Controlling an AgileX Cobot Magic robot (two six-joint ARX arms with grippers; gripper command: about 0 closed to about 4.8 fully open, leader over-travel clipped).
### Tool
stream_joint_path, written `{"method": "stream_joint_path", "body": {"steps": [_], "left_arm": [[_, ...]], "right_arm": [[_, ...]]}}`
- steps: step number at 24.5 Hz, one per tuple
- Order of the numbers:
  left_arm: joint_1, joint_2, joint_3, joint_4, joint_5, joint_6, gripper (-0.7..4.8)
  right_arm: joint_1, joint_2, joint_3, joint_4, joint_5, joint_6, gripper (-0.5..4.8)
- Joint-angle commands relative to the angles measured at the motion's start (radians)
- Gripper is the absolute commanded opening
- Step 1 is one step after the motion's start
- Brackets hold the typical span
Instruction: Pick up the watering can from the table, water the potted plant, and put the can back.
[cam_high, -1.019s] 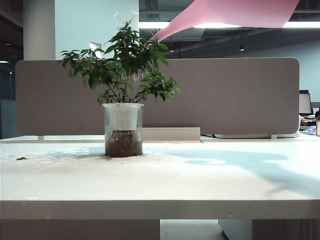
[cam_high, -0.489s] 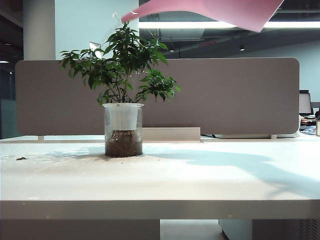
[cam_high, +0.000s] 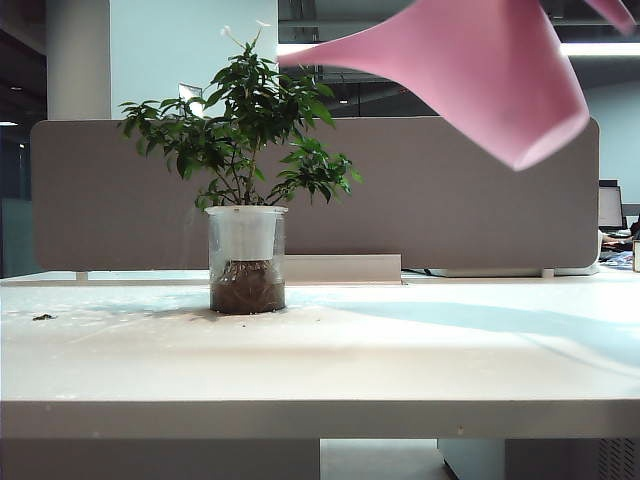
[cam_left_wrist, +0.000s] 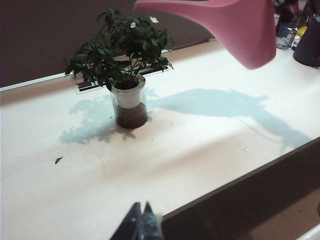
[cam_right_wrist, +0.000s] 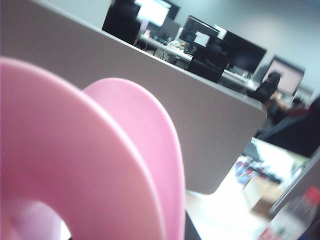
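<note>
Exterior view: pink watering can (cam_high: 480, 75) in the air, well above the table (cam_high: 320, 360), body over the right half, tilted. Its long spout runs left and ends just beside the top leaves of the potted plant (cam_high: 245, 200). The plant stands in a clear jar toward the table's far edge, left of centre; brown soil shows through the glass. Specks of dirt lie around the jar, and a small dark scrap (cam_high: 43, 317) sits near the left edge. A grey partition (cam_high: 450, 200) runs behind the far edge. No tool shows in this view.

Left wrist view: left tool (cam_left_wrist: 141, 223) at the near edge of the table, dark tips pressed together, holding nothing, well apart from the plant (cam_left_wrist: 120, 65). The can (cam_left_wrist: 235, 25) hangs high beyond it, casting a broad shadow on the tabletop (cam_left_wrist: 200, 150).

Right wrist view: pink plastic of the can (cam_right_wrist: 85, 165) fills the near field, very close to the lens. The right tool itself is hidden; cannot tell how its jaws stand. The partition (cam_right_wrist: 190, 135) and monitors (cam_right_wrist: 225, 50) lie behind.
</note>
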Motion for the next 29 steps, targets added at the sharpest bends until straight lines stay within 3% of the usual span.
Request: {"method": "stream_joint_path", "body": {"steps": [1, 4, 7, 12, 20, 29], "left_arm": [[0.000, 0.000, 0.002, 0.017, 0.000, 0.000, -0.05], [0.000, 0.000, 0.002, 0.017, 0.000, 0.000, -0.05], [0.000, 0.000, 0.002, 0.017, 0.000, 0.000, -0.05], [0.000, 0.000, 0.002, 0.017, 0.001, 0.000, -0.05], [0.000, 0.000, 0.002, 0.017, 0.000, 0.000, -0.05], [0.000, 0.000, 0.002, 0.016, 0.000, 0.000, -0.05]], "right_arm": [[-0.077, -0.019, -0.148, 0.346, -0.097, 0.304, -0.04], [-0.131, -0.016, -0.286, 0.476, -0.154, 0.389, -0.04], [-0.180, -0.005, -0.486, 0.650, -0.194, 0.389, -0.04], [-0.185, 0.094, -0.624, 0.870, -0.197, 0.392, -0.04], [-0.179, 0.359, -0.637, 1.154, -0.196, 0.488, -0.04], [-0.171, 0.511, -0.634, 1.158, -0.204, 0.488, -0.04]]}}
